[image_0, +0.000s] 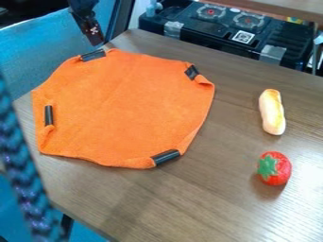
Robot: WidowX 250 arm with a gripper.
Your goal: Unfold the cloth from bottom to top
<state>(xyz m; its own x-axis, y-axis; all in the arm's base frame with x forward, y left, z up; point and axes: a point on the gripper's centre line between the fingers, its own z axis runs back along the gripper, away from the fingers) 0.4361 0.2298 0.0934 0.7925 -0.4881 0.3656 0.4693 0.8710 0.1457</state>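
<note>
One worktop (233,203). One orange cloth (123,106) spread on its left part, rim curled in places. One black case (221,35) beyond. One braided cord (24,179) at left, blocking sight of worktop's edge. One gripper (97,42) near cloth's far edge; cannot tell if apart or together. One bread (272,112), right. One strawberry (274,168), nearer. Four dark strips (166,157) around cloth's rim.
</note>
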